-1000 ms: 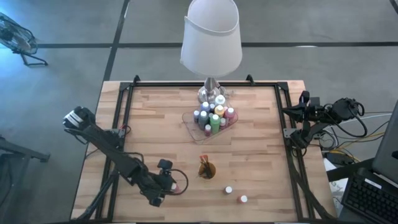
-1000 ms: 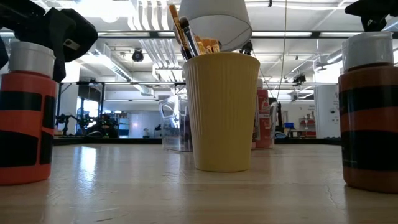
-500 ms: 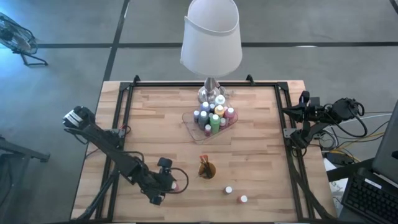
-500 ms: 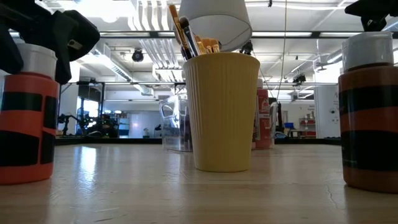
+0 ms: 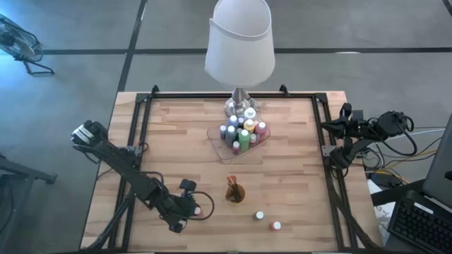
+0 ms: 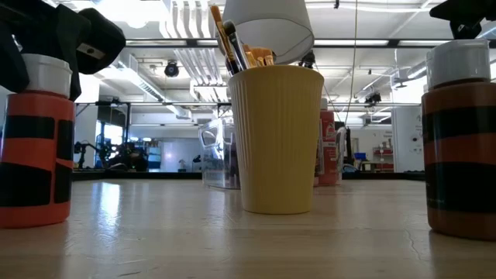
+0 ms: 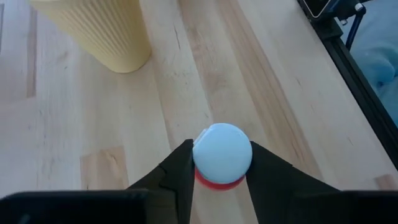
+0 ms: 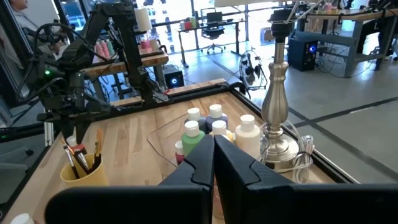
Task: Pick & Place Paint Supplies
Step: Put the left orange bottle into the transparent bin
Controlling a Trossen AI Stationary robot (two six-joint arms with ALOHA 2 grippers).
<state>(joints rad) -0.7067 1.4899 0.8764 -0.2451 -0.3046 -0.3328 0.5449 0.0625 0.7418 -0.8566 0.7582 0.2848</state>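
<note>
Red paint bottle sits squeezed between the left tool fingers

No legible text, labels, brands or numbers anywhere. Red paint bottle left of the yellow cup carries only plain black bands, no lettering.

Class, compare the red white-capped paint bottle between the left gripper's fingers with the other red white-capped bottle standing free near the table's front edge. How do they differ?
The red white-capped bottle at the left gripper sits between two dark fingers; the free red bottle has nothing around it. The first stands left of the yellow ribbed cup of brushes, the second to its right, beside a loose white-capped bottle. Both are upright on the wooden table, outside the clear tray.
</note>
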